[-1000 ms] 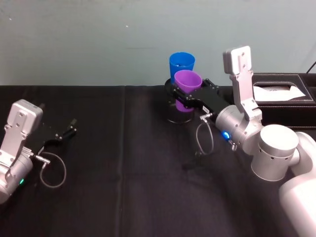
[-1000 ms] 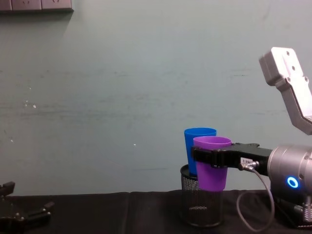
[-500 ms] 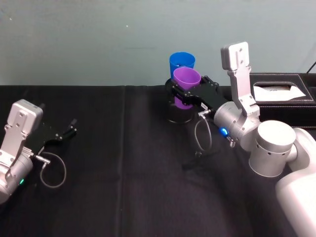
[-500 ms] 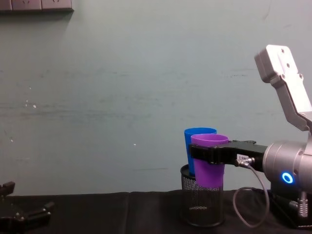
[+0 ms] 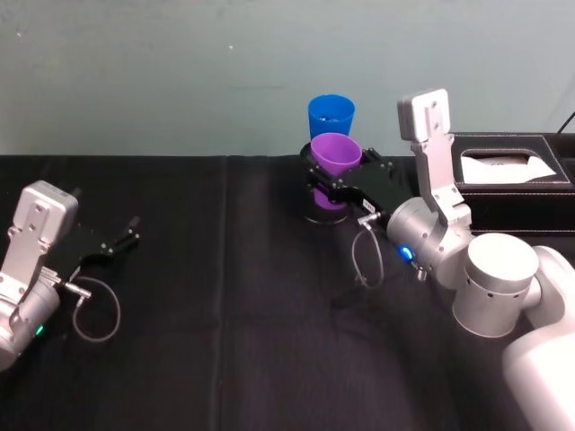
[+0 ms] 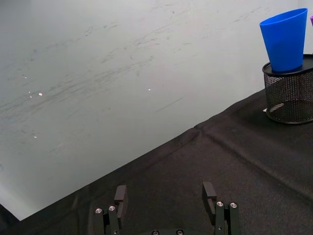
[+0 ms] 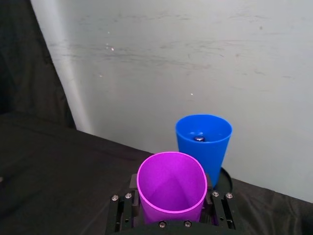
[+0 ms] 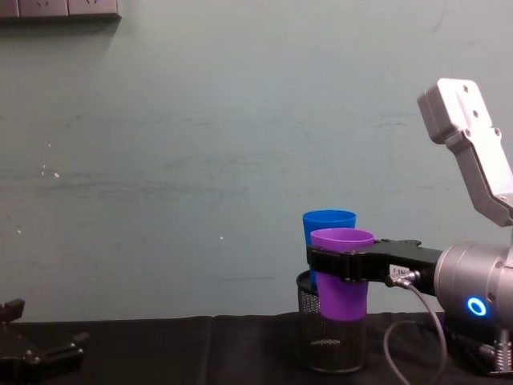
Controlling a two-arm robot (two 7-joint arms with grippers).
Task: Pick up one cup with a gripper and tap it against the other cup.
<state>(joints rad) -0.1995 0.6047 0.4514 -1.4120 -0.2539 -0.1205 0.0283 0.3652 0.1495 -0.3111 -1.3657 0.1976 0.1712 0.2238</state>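
Observation:
My right gripper is shut on the purple cup, holding it upright by its middle above the table. The blue cup stands upright on an upturned black mesh pen holder just behind it. From the chest view the purple cup overlaps the blue cup and sits slightly lower; whether they touch I cannot tell. In the right wrist view the purple cup is between the jaws, with the blue cup close beyond. My left gripper rests open at the table's left, away from both cups.
A black tissue box stands at the back right behind my right arm. A black cloth covers the table. The wall rises right behind the pen holder.
My right gripper has carried the purple cup a little to the left and lower, still in front of the blue cup. The left arm has not moved.

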